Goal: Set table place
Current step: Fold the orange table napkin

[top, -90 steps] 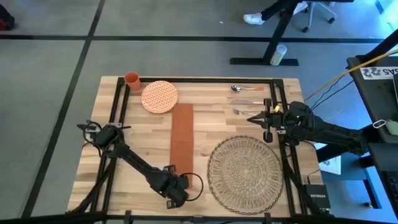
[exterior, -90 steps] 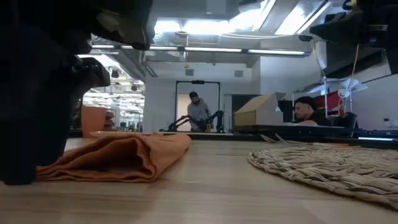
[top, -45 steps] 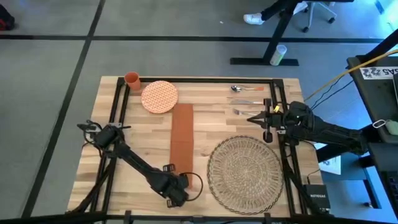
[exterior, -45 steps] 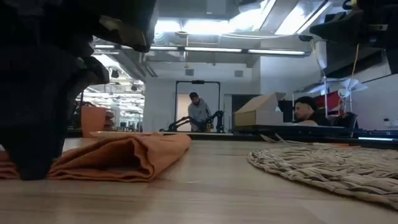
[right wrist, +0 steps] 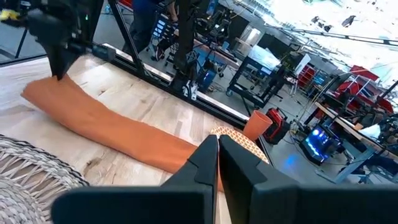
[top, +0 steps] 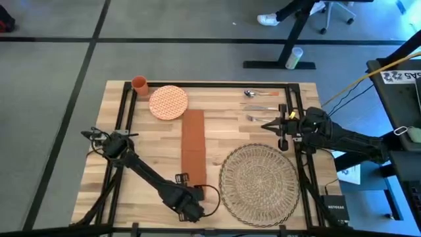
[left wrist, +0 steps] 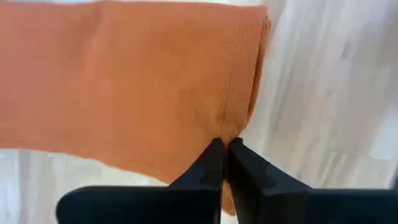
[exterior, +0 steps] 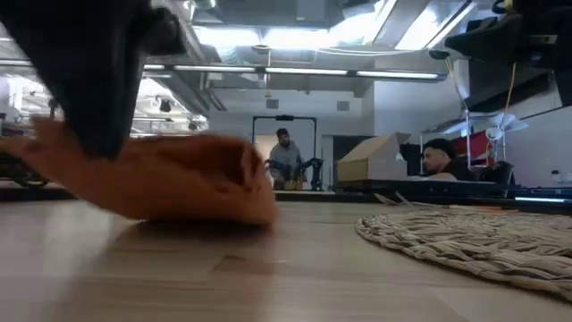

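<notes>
The left gripper [left wrist: 222, 146] is low at the near edge of the table [top: 151, 141]. Its fingers are pinched tight on the near end of the orange napkin [top: 193, 146], lifting it a little. The right gripper [top: 268, 124] waits at the right side with fingers closed on nothing. The straw place [top: 258, 183] lies just right of the napkin. A plate [top: 168, 102], cup [top: 140, 83] and cutlery [top: 260, 94] sit along the far edge.
</notes>
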